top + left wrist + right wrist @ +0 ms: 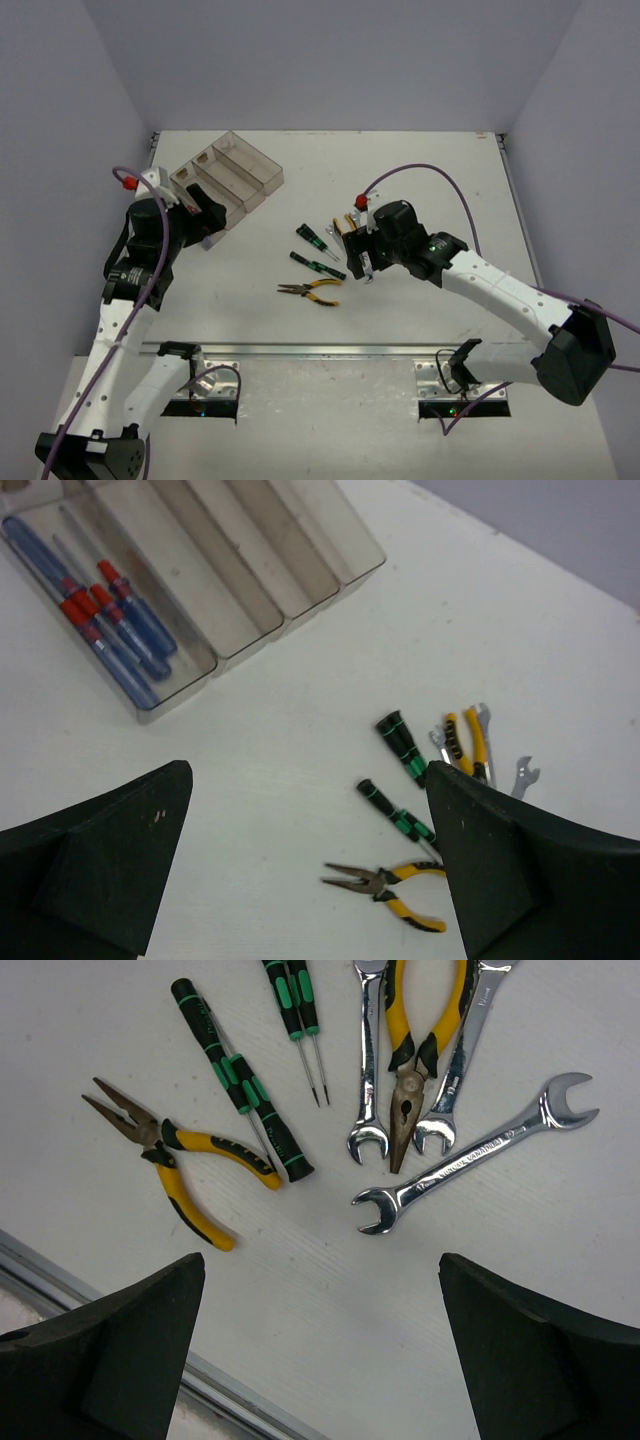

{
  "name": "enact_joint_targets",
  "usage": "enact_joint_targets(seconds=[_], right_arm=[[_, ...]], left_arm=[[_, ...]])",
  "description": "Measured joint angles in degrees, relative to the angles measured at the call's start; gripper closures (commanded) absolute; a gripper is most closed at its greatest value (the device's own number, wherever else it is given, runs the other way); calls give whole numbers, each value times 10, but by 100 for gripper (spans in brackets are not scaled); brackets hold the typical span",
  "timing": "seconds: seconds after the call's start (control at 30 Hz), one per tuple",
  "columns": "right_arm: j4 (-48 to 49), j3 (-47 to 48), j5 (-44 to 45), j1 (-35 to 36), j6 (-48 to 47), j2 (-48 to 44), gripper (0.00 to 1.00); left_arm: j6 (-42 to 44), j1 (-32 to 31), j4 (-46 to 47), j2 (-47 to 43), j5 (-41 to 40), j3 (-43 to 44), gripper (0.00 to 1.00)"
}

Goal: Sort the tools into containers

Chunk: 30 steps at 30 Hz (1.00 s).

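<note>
Right, your right gripper (pixel 320 1260) hangs wide open and empty, the silver wrench (pixel 475 1155) just ahead of its fingers, so that looks like the next pick: drop, straddle the shaft, close. Beyond it, yellow pliers (pixel 420 1050) lie wedged between two more wrenches (pixel 368 1060), crowding that grab. Your left gripper (pixel 308 770) gapes empty too, the containers (pixel 215 660) ahead-left holding blue screwdrivers (pixel 110 620).

Hung poised with jaws spread wide and nothing held, left gripper (pixel 208 222) raised at far left, right gripper (pixel 358 248) angled down, forearm outstretched.
</note>
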Motion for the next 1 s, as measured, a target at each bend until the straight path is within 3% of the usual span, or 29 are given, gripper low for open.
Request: enact_joint_targets(seconds=[0.3,0.47,0.57,0.7,0.87,1.0], right_arm=[[-12,29,-16,0,-22,13,1],[8,32,-33,1,-40,29,24],[6,77,-39,4,-47,100,36],[-3,165,-34,26,-59,216,63],[-46,273,-9,59,-80,352,70],[-87,292,3,66,-95,398,71]], left_arm=[[24,-10,-13,-23,23,-29,0],[28,0,1,-47,58,-30,0],[28,2,6,-59,66,-32,0],[28,2,10,-64,73,-34,0],[28,2,10,-65,80,-37,0],[28,2,11,-71,83,-40,0]])
